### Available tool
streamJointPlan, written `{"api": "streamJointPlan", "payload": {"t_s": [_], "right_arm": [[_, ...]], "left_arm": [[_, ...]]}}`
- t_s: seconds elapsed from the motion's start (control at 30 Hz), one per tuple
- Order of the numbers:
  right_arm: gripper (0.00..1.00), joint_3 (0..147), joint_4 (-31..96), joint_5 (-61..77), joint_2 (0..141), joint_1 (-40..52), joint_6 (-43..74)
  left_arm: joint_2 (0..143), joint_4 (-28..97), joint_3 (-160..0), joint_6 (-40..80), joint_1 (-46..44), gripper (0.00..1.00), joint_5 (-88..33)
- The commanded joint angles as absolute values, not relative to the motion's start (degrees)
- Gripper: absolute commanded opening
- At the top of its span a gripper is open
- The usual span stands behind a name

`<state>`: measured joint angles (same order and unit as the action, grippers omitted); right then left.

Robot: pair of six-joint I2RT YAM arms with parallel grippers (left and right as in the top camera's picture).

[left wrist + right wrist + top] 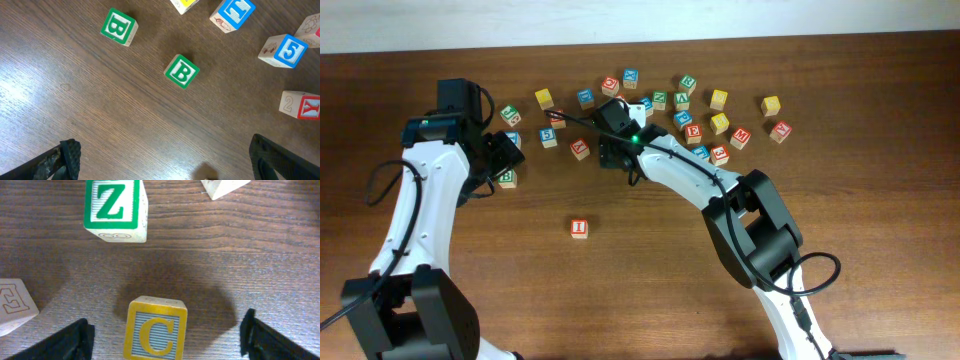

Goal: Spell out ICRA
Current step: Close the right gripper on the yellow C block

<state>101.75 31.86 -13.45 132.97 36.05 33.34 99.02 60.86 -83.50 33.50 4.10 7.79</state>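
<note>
A yellow C block [155, 330] stands on the table between the fingers of my right gripper [167, 341]. The fingers are wide open and do not touch it. In the overhead view my right gripper [613, 140] is over the left side of the block cluster and hides the C block. A red I block [580, 228] lies alone nearer the front. My left gripper [165, 160] is open and empty above bare wood, short of a green B block [181, 71]. In the overhead view it [500, 157] is at the left of the cluster.
A green Z block [115, 207] lies just beyond the C block. A second green B block [119, 26], a blue 5 block [289, 50] and a red Y block [306, 106] lie near the left gripper. Many other letter blocks [718, 125] are scattered across the back.
</note>
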Motion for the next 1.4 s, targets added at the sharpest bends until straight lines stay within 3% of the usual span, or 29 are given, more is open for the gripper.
{"api": "streamJointPlan", "payload": {"t_s": [0.0, 0.2, 0.83, 0.9, 1.0, 1.2, 1.37], "right_arm": [[0.82, 101.14, 31.62, -14.24, 133.58, 35.92, 33.50], [0.87, 101.14, 31.20, -14.22, 133.58, 35.88, 33.47], [0.86, 101.14, 30.57, -14.22, 133.58, 35.88, 33.50], [0.82, 101.14, 30.55, -14.22, 133.56, 35.88, 33.47], [0.65, 101.16, 30.59, -14.15, 133.16, 35.51, 33.47], [0.58, 101.16, 30.59, -13.98, 133.01, 35.46, 33.47], [0.40, 101.21, 30.57, -14.17, 132.68, 35.22, 33.47]], "left_arm": [[99.42, 60.93, -83.35, 33.85, 4.19, 0.99, 8.43], [99.42, 60.93, -83.35, 33.85, 4.19, 0.99, 8.43], [99.42, 60.93, -83.35, 33.85, 4.19, 0.99, 8.43], [99.42, 60.93, -83.35, 33.85, 4.19, 0.99, 8.43], [99.42, 60.93, -83.35, 33.85, 4.19, 0.99, 8.43], [99.42, 60.93, -83.35, 33.85, 4.19, 0.99, 8.43], [99.42, 60.93, -83.35, 33.85, 4.19, 0.99, 8.43]]}}
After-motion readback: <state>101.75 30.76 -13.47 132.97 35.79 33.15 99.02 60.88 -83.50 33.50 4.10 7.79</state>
